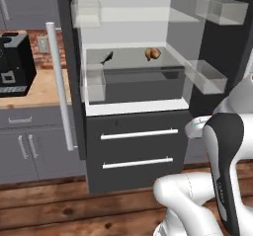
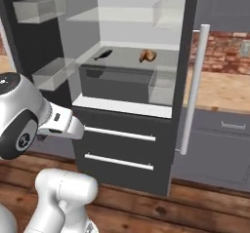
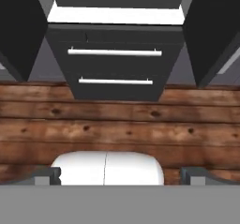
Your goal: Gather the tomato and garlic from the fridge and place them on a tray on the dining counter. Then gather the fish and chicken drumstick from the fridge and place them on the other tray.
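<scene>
Two foods, fish (image 1: 106,58) and drumstick (image 1: 152,54), sit small on the fridge shelf (image 1: 133,62); tool (image 3: 120,175) spread wide.

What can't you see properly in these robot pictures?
- Fish: too small in both base views to make out more than a dark shape.
- Chicken drumstick: a small brownish lump, details too small.
- Bottom drawers: closed fronts hide whatever is inside.
- Fridge top: cut off by the upper edge in the left base view.
- Coffee machine: cut by the left edge.
</scene>
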Controlling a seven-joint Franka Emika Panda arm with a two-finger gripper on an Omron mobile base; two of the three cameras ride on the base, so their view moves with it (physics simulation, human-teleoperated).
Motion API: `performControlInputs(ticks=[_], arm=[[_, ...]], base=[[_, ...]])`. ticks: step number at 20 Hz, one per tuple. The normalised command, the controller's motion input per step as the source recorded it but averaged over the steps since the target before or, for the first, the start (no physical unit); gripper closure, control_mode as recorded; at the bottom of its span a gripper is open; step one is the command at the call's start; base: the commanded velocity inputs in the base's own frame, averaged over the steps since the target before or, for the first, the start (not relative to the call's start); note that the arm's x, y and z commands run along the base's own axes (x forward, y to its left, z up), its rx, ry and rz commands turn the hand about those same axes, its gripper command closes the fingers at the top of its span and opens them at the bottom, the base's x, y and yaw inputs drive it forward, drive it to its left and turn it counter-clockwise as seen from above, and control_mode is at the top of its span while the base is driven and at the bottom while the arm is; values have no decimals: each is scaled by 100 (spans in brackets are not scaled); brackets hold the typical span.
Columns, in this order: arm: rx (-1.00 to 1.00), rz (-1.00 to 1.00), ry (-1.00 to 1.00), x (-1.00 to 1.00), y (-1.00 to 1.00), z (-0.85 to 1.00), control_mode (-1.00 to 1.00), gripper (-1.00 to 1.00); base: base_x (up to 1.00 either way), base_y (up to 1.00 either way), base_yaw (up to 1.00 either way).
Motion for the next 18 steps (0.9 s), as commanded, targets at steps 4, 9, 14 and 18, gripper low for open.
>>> performControlInputs(ticks=[4,9,14,18], arm=[[0,0,0,0,0,0,100,-100],[0,0,0,0,0,0,100,-100],[0,0,0,0,0,0,100,-100],[0,0,0,0,0,0,100,-100]], base=[[100,-29,0],[99,-26,0],[78,-24,-2],[29,-16,-8]])
